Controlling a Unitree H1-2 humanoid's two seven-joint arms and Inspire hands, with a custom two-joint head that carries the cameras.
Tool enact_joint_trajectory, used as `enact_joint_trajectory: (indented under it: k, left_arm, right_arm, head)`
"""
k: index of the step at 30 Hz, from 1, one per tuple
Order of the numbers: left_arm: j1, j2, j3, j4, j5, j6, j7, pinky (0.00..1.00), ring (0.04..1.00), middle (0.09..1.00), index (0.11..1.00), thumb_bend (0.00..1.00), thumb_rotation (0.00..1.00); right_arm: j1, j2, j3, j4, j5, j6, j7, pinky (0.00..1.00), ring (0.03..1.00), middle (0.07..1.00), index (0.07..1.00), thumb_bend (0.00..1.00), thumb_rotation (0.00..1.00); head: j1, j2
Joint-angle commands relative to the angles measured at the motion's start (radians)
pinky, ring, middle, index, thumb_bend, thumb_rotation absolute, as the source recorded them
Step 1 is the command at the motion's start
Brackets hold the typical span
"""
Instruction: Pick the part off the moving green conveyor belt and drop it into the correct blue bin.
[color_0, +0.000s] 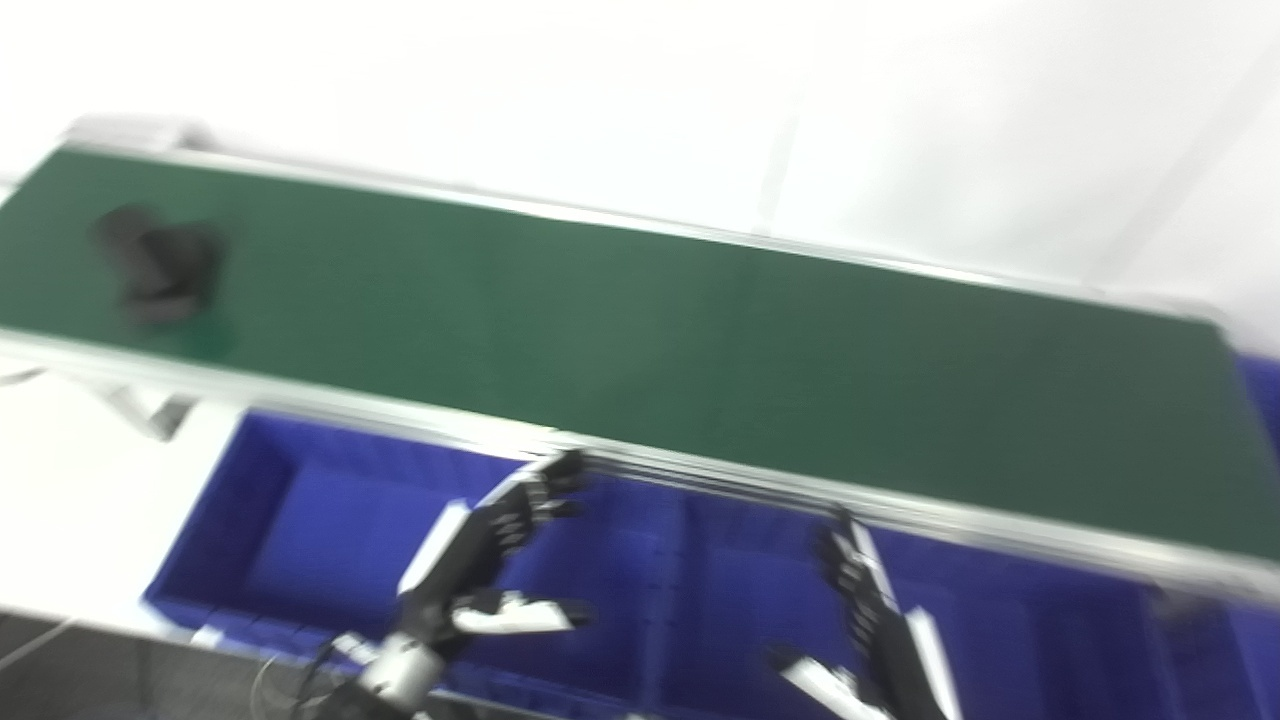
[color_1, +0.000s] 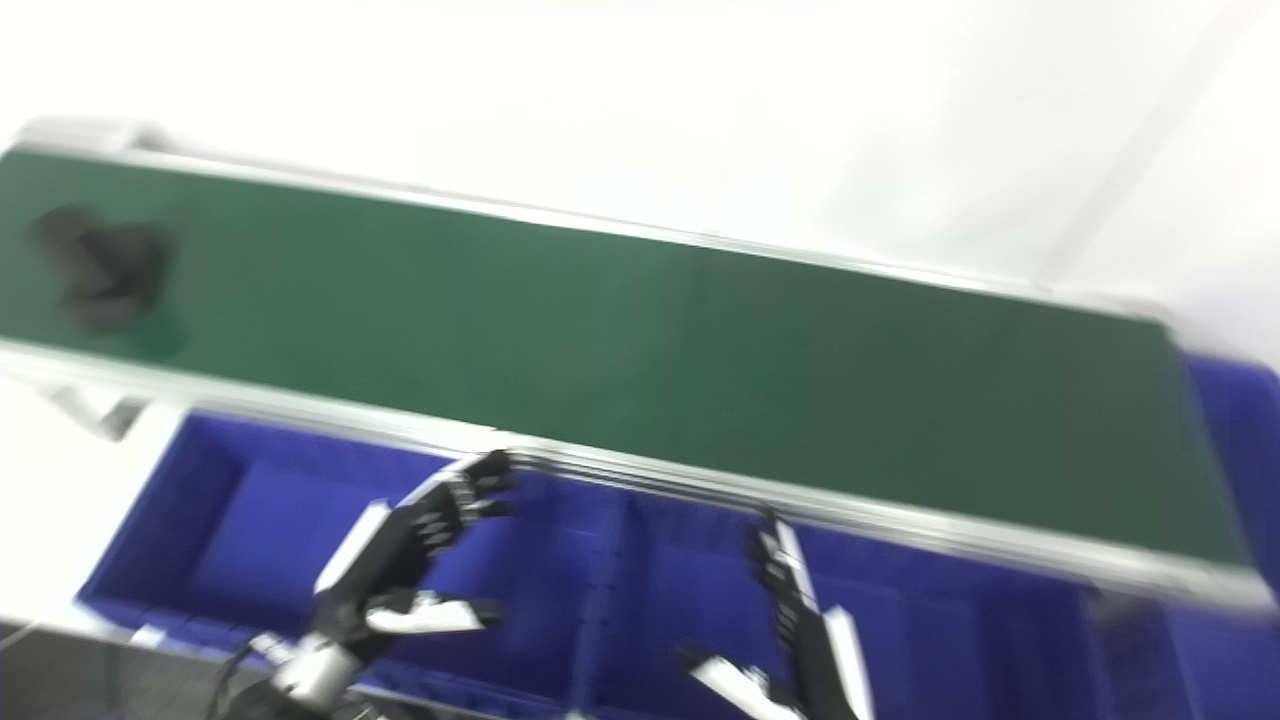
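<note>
A dark, blurred part (color_0: 158, 270) lies on the green conveyor belt (color_0: 640, 340) near its far left end. Below the belt's near rail stand blue bins (color_0: 330, 540) side by side. My left hand (color_0: 490, 565) hovers open over the left bin's right side, fingers stretched toward the rail, thumb out to the right. My right hand (color_0: 865, 620) is open too, fingers pointing up over the middle bin (color_0: 740, 600). Neither hand holds anything. The part is far to the left of both hands.
The belt runs diagonally from upper left to lower right, framed by silver rails (color_0: 900, 510). A further blue bin (color_0: 1210, 650) sits at the right. A white wall lies behind the belt; a dark mat (color_0: 100, 670) shows at bottom left. The picture is motion-blurred.
</note>
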Motion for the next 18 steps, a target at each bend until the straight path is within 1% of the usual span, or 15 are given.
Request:
enact_joint_trajectory:
  k: [1,3,4,5,7,9,10,11,14,16,17,18]
  left_arm:
    - [-0.003,-0.011,-0.004,-0.006,0.016,-0.045,0.022,0.81,0.859,0.882,0.855,0.92,0.27]
    - [-0.006,-0.018,-0.006,0.002,0.028,-0.045,0.032,0.8,0.844,0.867,0.841,0.93,0.26]
    - [-0.007,-0.02,-0.007,0.004,0.035,-0.045,0.039,0.79,0.839,0.861,0.837,0.93,0.25]
    - [-0.009,-0.022,-0.009,0.007,0.043,-0.045,0.045,0.79,0.835,0.856,0.834,0.94,0.26]
    - [-0.01,-0.021,-0.014,0.008,0.058,-0.044,0.053,0.78,0.832,0.856,0.834,0.95,0.25]
    - [-0.012,-0.021,-0.018,0.01,0.064,-0.044,0.06,0.77,0.829,0.858,0.834,0.96,0.26]
    - [-0.012,-0.02,-0.02,0.012,0.064,-0.044,0.063,0.76,0.828,0.858,0.833,0.97,0.26]
    - [-0.011,-0.021,-0.021,0.014,0.066,-0.044,0.069,0.76,0.828,0.858,0.833,0.97,0.26]
    - [-0.011,-0.019,-0.023,0.019,0.063,-0.045,0.078,0.76,0.824,0.852,0.828,0.98,0.27]
    - [-0.013,-0.015,-0.024,0.024,0.062,-0.045,0.08,0.76,0.823,0.851,0.827,0.99,0.26]
    - [-0.014,-0.013,-0.024,0.026,0.063,-0.045,0.081,0.76,0.823,0.853,0.828,0.99,0.26]
    - [-0.017,-0.011,-0.024,0.031,0.06,-0.045,0.079,0.76,0.824,0.854,0.828,0.99,0.26]
  right_arm:
    - [-0.009,-0.009,-0.007,0.0,0.021,-0.082,0.012,0.96,0.957,0.96,1.0,0.85,0.52]
    - [-0.013,-0.013,-0.009,0.014,0.025,-0.091,0.01,0.97,0.963,0.967,1.0,0.85,0.53]
    - [-0.015,-0.014,-0.011,0.019,0.025,-0.095,0.009,0.96,0.962,0.967,1.0,0.86,0.54]
    - [-0.017,-0.015,-0.012,0.026,0.032,-0.099,0.011,0.96,0.963,0.968,1.0,0.86,0.54]
    - [-0.019,-0.017,-0.014,0.028,0.042,-0.094,0.013,0.98,0.977,0.98,1.0,0.84,0.54]
    - [-0.019,-0.017,-0.018,0.035,0.053,-0.091,0.015,0.99,0.978,0.978,1.0,0.86,0.54]
    - [-0.019,-0.016,-0.02,0.04,0.059,-0.094,0.016,1.0,0.981,0.979,1.0,0.86,0.53]
    - [-0.024,-0.015,-0.021,0.059,0.068,-0.115,0.018,1.0,0.981,0.979,1.0,0.86,0.53]
    - [-0.034,-0.011,-0.021,0.091,0.079,-0.145,0.024,1.0,0.985,0.979,1.0,0.81,0.52]
    - [-0.033,-0.007,-0.02,0.094,0.075,-0.145,0.022,1.0,0.984,0.98,1.0,0.79,0.5]
    - [-0.033,-0.006,-0.02,0.095,0.073,-0.145,0.021,1.0,0.985,0.982,1.0,0.79,0.5]
    - [-0.033,-0.004,-0.019,0.097,0.07,-0.147,0.021,1.0,0.986,0.985,1.0,0.79,0.5]
  head:
    - [0.023,-0.011]
    - [0.051,-0.028]
    - [0.051,-0.028]
    - [0.069,-0.038]
    - [0.087,-0.043]
    - [0.098,-0.053]
    - [0.098,-0.053]
    - [0.092,-0.063]
    - [0.07,-0.073]
    - [0.053,-0.087]
    - [0.053,-0.087]
    - [0.035,-0.105]
